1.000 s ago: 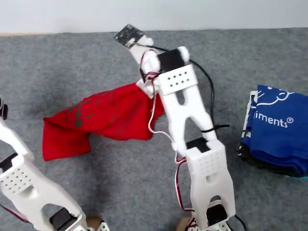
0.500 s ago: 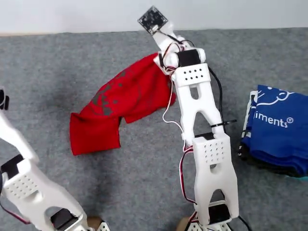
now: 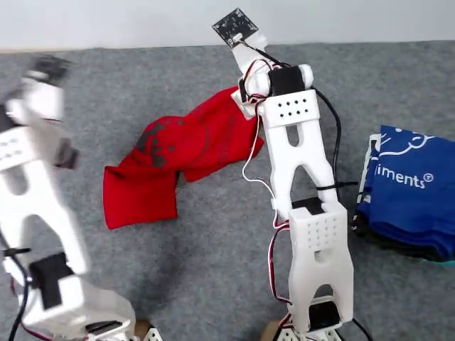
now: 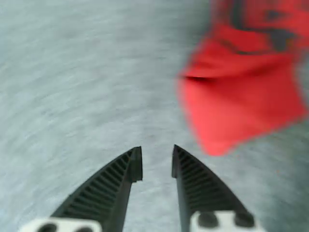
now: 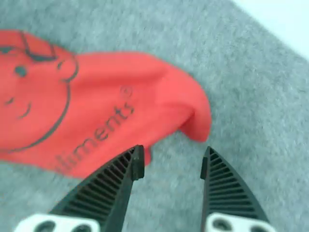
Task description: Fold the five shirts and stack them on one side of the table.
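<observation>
From up high, the red shirt [image 3: 178, 153] lies crumpled on the grey table [image 3: 106, 85], its far end hidden under the right arm. The blue stack [image 3: 409, 192] is cut off at the edge. Left wrist view's blurry: left gripper [image 4: 157, 162] slightly apart over bare table near the shirt. Right wrist view: right gripper [image 5: 171, 162] partly open, empty, over the shirt's printed edge.

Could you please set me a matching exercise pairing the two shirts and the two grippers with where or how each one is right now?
Things:
1. red shirt
2. blue shirt
3. left gripper
4. right gripper

States:
A. folded, at the edge of the table
B. open, right at the red cloth's edge
C. unfolded and rumpled, mid-table
D. open over bare table, red cloth farther ahead

Pairs: 1-C, 2-A, 3-D, 4-B
</observation>
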Action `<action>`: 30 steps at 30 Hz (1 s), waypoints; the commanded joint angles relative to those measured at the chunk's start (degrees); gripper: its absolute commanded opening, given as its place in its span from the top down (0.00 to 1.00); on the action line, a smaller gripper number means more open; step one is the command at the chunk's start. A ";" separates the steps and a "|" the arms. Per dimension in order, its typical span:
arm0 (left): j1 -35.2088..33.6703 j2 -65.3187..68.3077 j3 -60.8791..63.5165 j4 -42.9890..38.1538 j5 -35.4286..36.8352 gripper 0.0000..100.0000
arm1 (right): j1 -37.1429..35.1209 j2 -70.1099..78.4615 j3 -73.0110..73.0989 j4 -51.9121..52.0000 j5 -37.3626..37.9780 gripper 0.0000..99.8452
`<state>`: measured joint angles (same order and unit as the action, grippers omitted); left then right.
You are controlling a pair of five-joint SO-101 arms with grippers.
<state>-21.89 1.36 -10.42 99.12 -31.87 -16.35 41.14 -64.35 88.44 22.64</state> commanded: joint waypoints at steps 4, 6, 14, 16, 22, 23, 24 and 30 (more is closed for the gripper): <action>16.35 -4.84 18.77 -4.92 0.53 0.87 | 0.04 -7.96 -1.41 13.41 -0.62 0.80; 19.43 -3.60 22.02 -7.74 0.53 0.85 | 0.40 -8.57 -0.70 14.73 -0.62 0.80; 23.91 8.18 23.34 -13.98 0.62 0.82 | 4.88 -12.44 5.45 14.55 -4.57 0.80; 24.18 11.43 23.34 -15.82 0.62 0.82 | 5.49 -13.67 7.91 14.55 -4.66 0.80; 24.00 16.62 21.49 -20.13 2.55 0.82 | 5.67 -16.40 13.71 14.46 -4.66 0.80; 24.09 17.05 20.79 -20.31 3.16 0.82 | 5.67 -16.57 14.24 14.46 -4.66 0.80; 24.26 17.67 20.09 -20.31 3.52 0.82 | 5.67 -16.75 14.68 14.46 -4.75 0.80; 25.14 24.88 14.11 -19.69 5.98 0.82 | 5.58 -16.84 15.30 14.46 -4.75 0.80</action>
<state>2.81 24.66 7.69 79.60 -27.74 -11.43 28.31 -48.70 100.66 18.51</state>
